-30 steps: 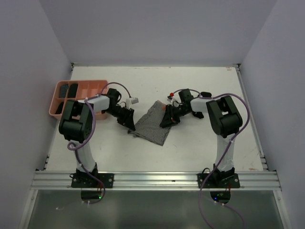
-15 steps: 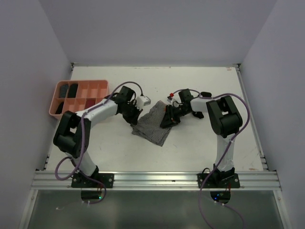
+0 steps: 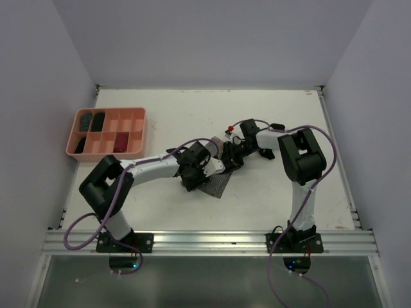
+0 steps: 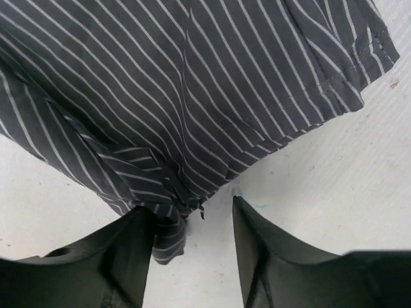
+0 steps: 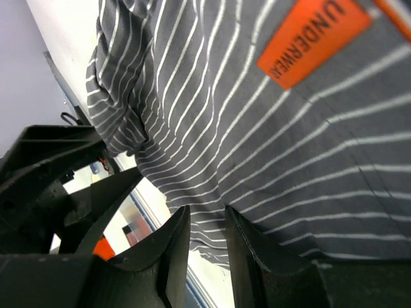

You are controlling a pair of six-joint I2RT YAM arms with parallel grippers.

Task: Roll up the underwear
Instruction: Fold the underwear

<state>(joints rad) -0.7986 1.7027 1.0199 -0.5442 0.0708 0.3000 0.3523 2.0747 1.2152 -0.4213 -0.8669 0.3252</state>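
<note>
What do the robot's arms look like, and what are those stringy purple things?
The left arm and right arm are white tubes with chunky black joints. A looping purple cable trails down each to a black base plate. The left end effector and right end effector each have two black wedge-shaped fingers.

From above, the left arm [image 3: 160, 168] and right arm [image 3: 260, 138] hid most of the striped underwear [image 3: 217, 186]. In the left wrist view it ran off the top and left edges. The orange label [image 5: 308, 38] ran off the top edge. The tray's [image 3: 109, 111] dark contents were too small to tell.
</note>
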